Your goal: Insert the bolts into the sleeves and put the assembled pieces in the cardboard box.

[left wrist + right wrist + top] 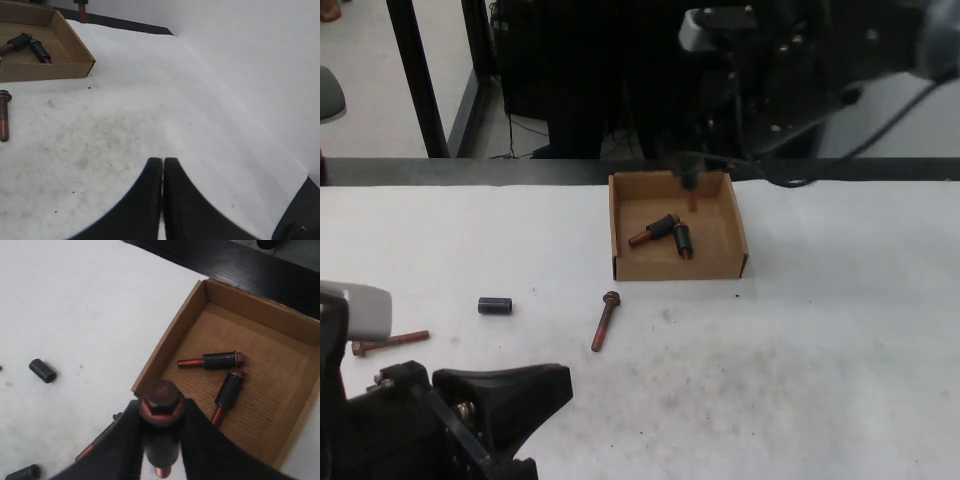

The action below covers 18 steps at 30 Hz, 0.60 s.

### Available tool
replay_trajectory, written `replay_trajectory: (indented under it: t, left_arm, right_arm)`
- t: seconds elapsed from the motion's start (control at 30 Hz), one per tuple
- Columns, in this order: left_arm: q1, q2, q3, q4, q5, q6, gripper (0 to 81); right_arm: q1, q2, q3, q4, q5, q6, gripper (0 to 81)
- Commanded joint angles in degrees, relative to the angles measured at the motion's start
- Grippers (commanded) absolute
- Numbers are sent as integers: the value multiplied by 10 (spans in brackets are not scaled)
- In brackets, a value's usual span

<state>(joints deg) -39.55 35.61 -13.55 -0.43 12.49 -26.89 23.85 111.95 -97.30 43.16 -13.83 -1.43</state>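
the right gripper (161, 412) hangs at the cardboard box (620, 225), over its far wall at 12 o'clock in the high view. its fingers are clamped on an assembled piece (160, 447), a bolt seated in its dark sleeve, head up and shank pointing down. two finished pieces (215, 360) (227, 392) already lie on the box floor.

the step in hand looks like delivery of the third piece. the next move calls for bringing it over the box floor, low enough not to bounce out, then parting the fingers.

from the box, a loose bolt (605, 320) lies toward 7 o'clock, with a loose sleeve (495, 305) and a second bolt (390, 343) toward 8 o'clock. the left gripper (162, 162) is held up at 7 o'clock, fingers together and empty.
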Motion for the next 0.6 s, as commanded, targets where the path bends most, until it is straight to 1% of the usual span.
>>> replay_trajectory:
  t: [0.0, 0.17, 0.3, 0.47, 0.57]
  left_arm:
    - [1, 0, -6, 21, 1, -4, 8]
    - [1, 0, -6, 37, 1, -1, 8]
    - [1, 0, -6, 45, 1, -1, 8]
    - [5, 4, -6, 45, 1, -1, 8]
    - [15, 21, -6, 46, 12, -1, 8]
  right_arm:
    - [-10, 25, -39, 24, -7, -5, 3]
    - [-31, 97, -124, 92, -1, -6, 3]
    - [-48, 138, -170, 133, 8, -14, 3]
    - [-55, 170, -200, 164, 11, -38, 3]
    - [-54, 183, -205, 162, 11, -43, 3]
